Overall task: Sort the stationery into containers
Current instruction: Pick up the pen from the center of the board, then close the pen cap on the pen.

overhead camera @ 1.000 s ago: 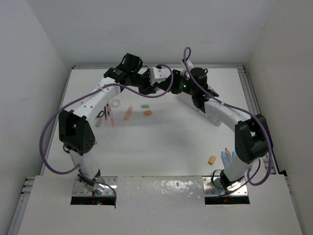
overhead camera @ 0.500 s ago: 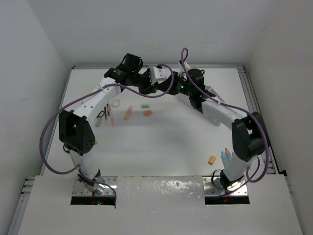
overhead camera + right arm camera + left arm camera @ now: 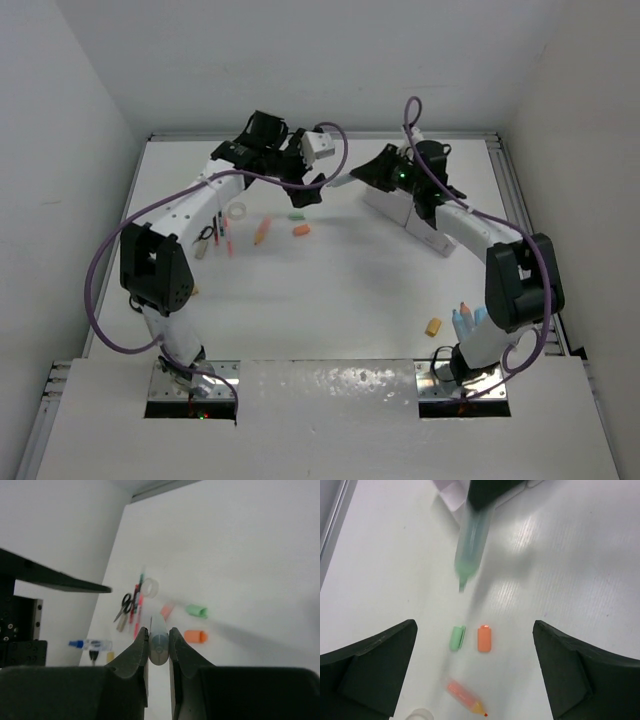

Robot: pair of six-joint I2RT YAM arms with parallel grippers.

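r gripper is clenched on a pale green pencil. both fingers press flat on its sides w/ no gap showing, and the blunt end faces the wrist cam. the pencil sticks out past the fingertips, tip angled down toward the table but not touching it. from the top cam it's in the air just left of the white organiser, not in any compartment.

l gripper is released: jaws spread wide, nothing between them, touching nothing. it hangs over the far part of the table, near the r gripper but apart from it. the pencil tip points toward the space under it.

on the table below the l gripper:
- green cap & orange cap lie side by side, just apart.
- an orange pencil lies tilted, nearer the cam.
- the rim of a tape ring shows at the frame's bottom edge.

in the r wrist view the scissors & red pens lie bunched together just beside the tape ring. a blue-capped bottle lies flat further off. in the top cam a small orange piece sits near the r arm's base.
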